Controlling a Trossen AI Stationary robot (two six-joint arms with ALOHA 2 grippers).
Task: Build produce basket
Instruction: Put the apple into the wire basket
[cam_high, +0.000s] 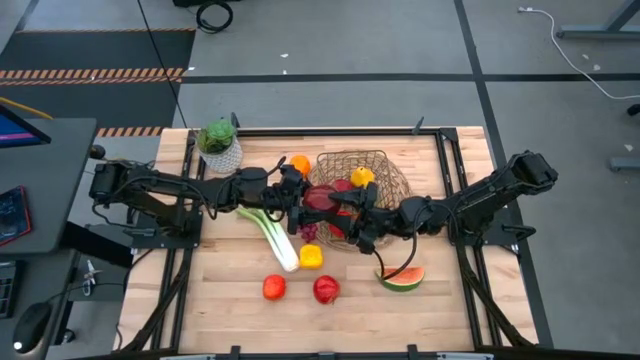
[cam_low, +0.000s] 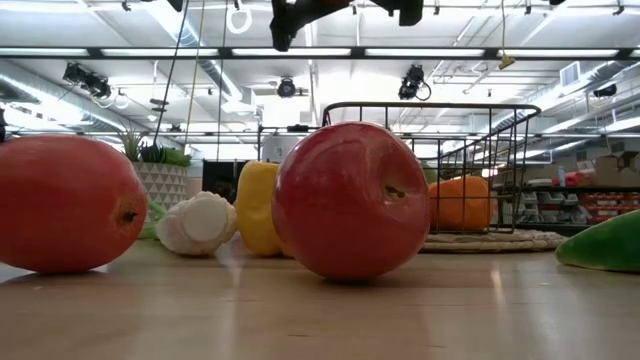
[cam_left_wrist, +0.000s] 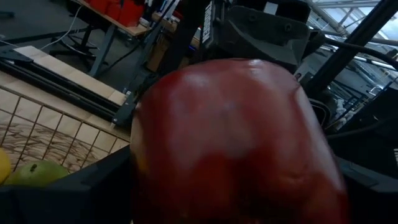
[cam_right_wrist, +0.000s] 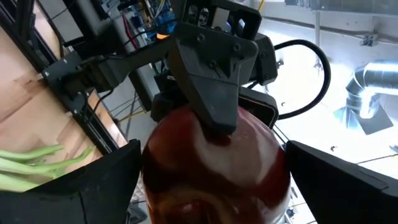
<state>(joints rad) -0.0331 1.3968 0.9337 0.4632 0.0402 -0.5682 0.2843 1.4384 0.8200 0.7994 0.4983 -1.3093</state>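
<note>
A dark red toy fruit (cam_high: 322, 198) hangs in the air over the near left rim of the wire basket (cam_high: 385, 165), between my two grippers. My left gripper (cam_high: 306, 197) comes level from the table's left and is shut on it. My right gripper (cam_high: 345, 206) comes level from the right and is open, with its fingers (cam_right_wrist: 106, 180) standing on either side of the same fruit (cam_right_wrist: 217, 168); whether they touch it, I cannot tell. A yellow pepper (cam_high: 362, 178) lies in the basket. A leek (cam_high: 270, 235), two red apples (cam_high: 274, 288) and a watermelon slice (cam_high: 402, 277) lie on the table. My left gripper pinches the dark red fruit (cam_left_wrist: 236, 143) between its two fingers (cam_left_wrist: 81, 186), across the fruit's width. The fingers come level from the table's left. One finger (cam_right_wrist: 211, 93) shows lying over the fruit's side in the right wrist view. The fruit is lifted clear of table and basket.
A white pot with a green plant (cam_high: 219, 145) stands at the far left. An orange (cam_high: 299, 164) sits just left of the basket, a second yellow pepper (cam_high: 311, 257) and purple grapes (cam_high: 308, 232) lie by the leek. Bare wood shows at the near left and far right.
</note>
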